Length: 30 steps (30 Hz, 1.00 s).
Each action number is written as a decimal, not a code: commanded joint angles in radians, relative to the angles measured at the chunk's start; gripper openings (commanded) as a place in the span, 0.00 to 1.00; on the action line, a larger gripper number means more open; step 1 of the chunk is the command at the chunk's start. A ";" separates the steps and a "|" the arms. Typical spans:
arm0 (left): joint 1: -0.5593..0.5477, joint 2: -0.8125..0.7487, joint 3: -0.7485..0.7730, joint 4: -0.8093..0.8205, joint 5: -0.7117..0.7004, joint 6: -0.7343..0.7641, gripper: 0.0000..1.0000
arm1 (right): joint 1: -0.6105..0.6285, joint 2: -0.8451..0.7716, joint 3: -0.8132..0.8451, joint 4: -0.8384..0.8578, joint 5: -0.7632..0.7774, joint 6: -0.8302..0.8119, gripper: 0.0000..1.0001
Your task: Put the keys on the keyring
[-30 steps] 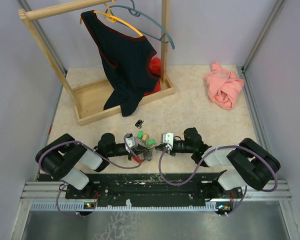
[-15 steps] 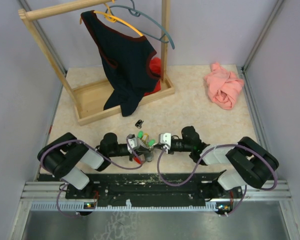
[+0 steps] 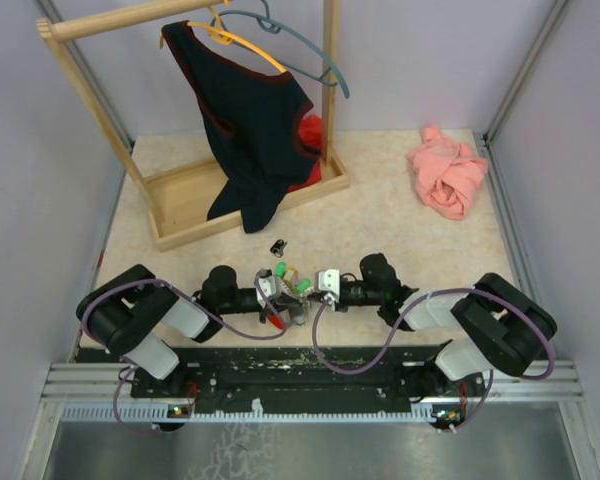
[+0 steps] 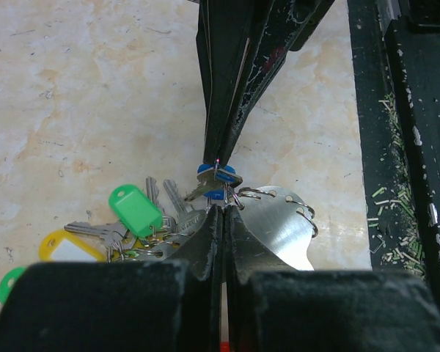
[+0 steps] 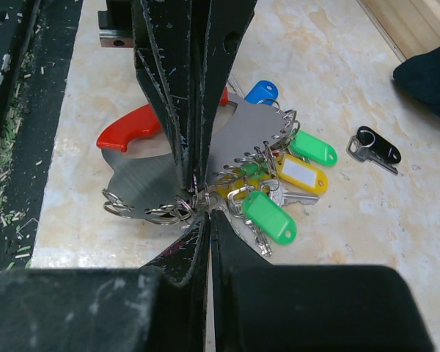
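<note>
A steel plate with a red handle lies on the table, with wire keyrings threaded along its edge. Keys with green, yellow and blue tags hang from rings on its far side. My left gripper is shut on one keyring at the plate's edge. My right gripper meets it tip to tip and is shut on a small blue-headed key, which touches that ring. In the top view the left gripper and right gripper meet over the keys.
A black key fob lies loose beyond the plate. A wooden clothes rack with a dark garment stands at the back left. A pink cloth lies at the back right. The black base rail runs along the near edge.
My right gripper has shifted slightly left with the key and meets the left gripper's tips. The left gripper has shifted slightly right.
</note>
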 commanded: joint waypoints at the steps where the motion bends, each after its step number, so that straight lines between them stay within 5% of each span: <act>1: -0.008 0.007 0.018 0.009 0.000 0.010 0.01 | 0.009 -0.003 0.032 0.015 -0.026 -0.015 0.00; 30: -0.012 0.001 0.016 0.004 -0.021 0.002 0.01 | 0.010 -0.014 0.016 0.064 -0.054 0.059 0.00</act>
